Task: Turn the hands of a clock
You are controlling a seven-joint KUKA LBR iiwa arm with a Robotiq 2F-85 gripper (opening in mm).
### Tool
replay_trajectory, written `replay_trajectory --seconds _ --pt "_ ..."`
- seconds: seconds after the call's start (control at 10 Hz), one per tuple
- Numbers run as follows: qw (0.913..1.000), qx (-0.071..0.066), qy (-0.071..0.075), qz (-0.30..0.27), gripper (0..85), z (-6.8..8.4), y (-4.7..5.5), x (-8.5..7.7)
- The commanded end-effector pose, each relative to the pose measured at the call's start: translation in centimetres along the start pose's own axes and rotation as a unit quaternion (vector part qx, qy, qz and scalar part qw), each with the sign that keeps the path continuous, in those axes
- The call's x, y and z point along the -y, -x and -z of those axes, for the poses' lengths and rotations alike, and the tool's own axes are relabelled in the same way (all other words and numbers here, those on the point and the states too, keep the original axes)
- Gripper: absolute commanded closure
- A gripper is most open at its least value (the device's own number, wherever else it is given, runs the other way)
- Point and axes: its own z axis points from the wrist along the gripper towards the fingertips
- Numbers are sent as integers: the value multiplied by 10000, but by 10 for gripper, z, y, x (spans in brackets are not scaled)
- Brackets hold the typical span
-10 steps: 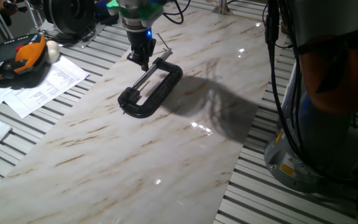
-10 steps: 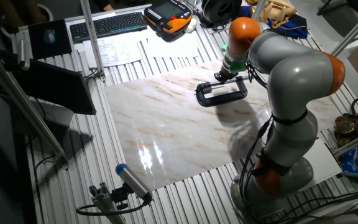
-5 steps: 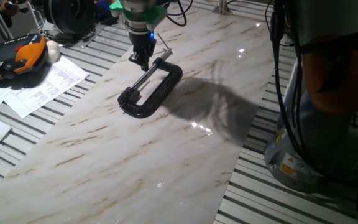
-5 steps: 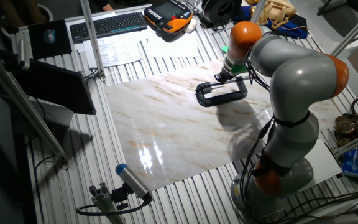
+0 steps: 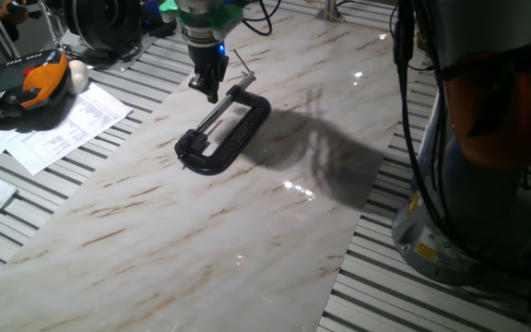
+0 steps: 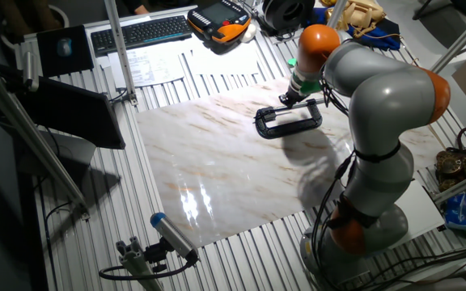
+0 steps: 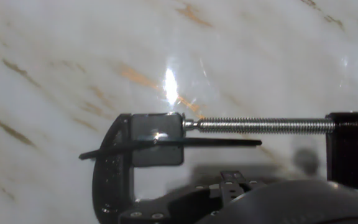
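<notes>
A: Over the C-clamp (image 5: pixel 221 130), gripper (image 5: pixel 210 88) hovers near the screw end. Jaw opening: none, fully shut.
B: Clock?
A: Small square (image 7: pixel 157 138) in the clamp jaw, thin hand (image 7: pixel 166 145) across it. Approach step; next, descend onto that hand.

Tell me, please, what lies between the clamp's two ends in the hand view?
The threaded screw spans the C-clamp, pressing a small dark block crossed by thin black hands.

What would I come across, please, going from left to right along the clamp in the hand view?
The curved black frame end, then the small dark plate held in the jaw with a thin black needle across it, the threaded screw, and finally the black frame arm it passes through.
</notes>
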Motion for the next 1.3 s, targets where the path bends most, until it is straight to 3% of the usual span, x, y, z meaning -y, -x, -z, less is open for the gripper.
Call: replay_trajectory --seconds 0.0,0.3,0.9,1.2 --pt "10000 15 21 4 850 -4 6 1" --pt "9999 114 62 62 850 -22 21 9" --pt "9999 83 83 114 850 -36 41 14" --pt "10000 52 60 55 850 -40 44 15"
